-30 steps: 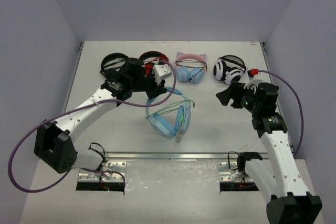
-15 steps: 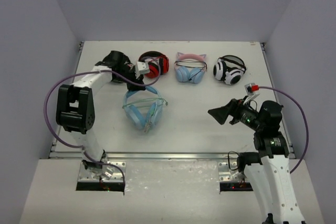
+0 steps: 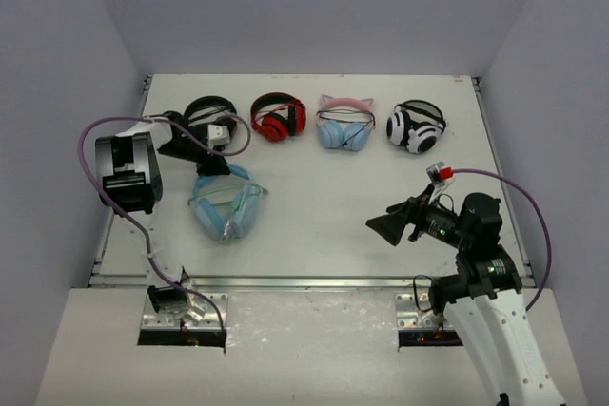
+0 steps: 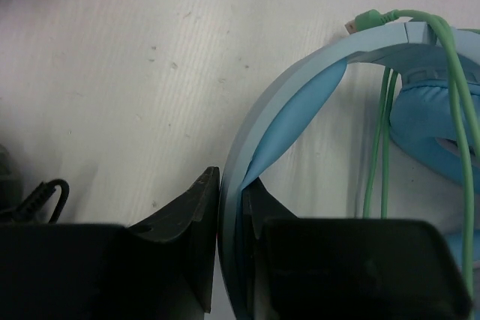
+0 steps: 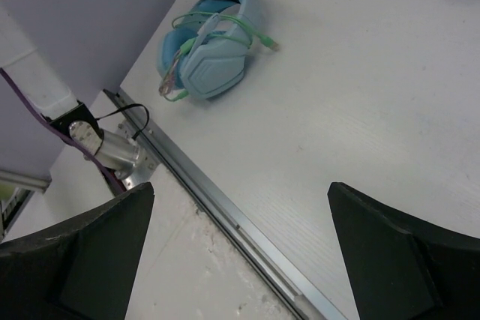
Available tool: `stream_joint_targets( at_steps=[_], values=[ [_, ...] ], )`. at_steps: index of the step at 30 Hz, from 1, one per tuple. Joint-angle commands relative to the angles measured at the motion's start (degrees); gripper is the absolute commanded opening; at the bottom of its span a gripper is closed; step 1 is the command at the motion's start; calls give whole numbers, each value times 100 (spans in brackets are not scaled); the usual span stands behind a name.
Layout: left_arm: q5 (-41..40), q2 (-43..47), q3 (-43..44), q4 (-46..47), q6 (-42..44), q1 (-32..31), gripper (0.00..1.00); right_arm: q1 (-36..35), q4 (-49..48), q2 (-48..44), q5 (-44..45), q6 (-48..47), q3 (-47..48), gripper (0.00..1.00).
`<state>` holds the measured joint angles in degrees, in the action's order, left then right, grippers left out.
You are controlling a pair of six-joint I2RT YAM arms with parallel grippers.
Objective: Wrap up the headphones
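Observation:
The light-blue headphones (image 3: 226, 210) lie flat at the left of the table, with the pale-green cable (image 3: 231, 194) draped loosely across the earcups. My left gripper (image 3: 211, 163) is shut on the far end of the blue band. In the left wrist view the band (image 4: 300, 99) runs between the two black fingers (image 4: 180, 237), and the cable (image 4: 385, 148) hangs over the earcup (image 4: 431, 129). My right gripper (image 3: 385, 225) is wide open and empty, raised over the front right of the table. Its wrist view shows the headphones (image 5: 210, 61) far off and its own gripper (image 5: 240, 252) holding nothing.
Along the back stand a black pair (image 3: 207, 113), a red pair (image 3: 278, 117), a pink cat-ear pair (image 3: 344, 126) and a white-and-black pair (image 3: 416, 126). A metal rail (image 3: 314, 282) runs along the front edge. The left wall is close to the left arm.
My left gripper has swung to the left and dragged the blue headphones from the table's middle to the left side. My right gripper has drawn back toward the front edge.

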<state>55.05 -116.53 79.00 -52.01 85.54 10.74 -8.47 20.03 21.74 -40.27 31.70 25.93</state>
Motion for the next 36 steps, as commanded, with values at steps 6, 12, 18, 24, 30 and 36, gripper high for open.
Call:
stream_joint_targets(
  at_steps=[6, 12, 18, 24, 30, 36],
  values=[
    [-335, -159, 230, -292, 506, 517, 0, -357, -34, 15, 573, -455, 96, 99],
    [-163, -493, 712, -590, 1060, 525, 0, -357, -210, 67, 406, -393, 87, 99],
    [295, -1126, 1372, -1118, 1290, 464, 0, -357, -324, 111, 345, -384, 79, 99],
    [532, -1083, 1320, -802, 878, 621, 19, -357, -439, 208, 221, -367, 17, 99],
    [963, -591, 1091, -442, 526, 727, 32, -357, -465, 208, 186, -375, 79, 99],
    [939, 235, 312, 495, -185, 622, 100, -357, -448, 77, 160, -314, 70, 99]
  ],
)
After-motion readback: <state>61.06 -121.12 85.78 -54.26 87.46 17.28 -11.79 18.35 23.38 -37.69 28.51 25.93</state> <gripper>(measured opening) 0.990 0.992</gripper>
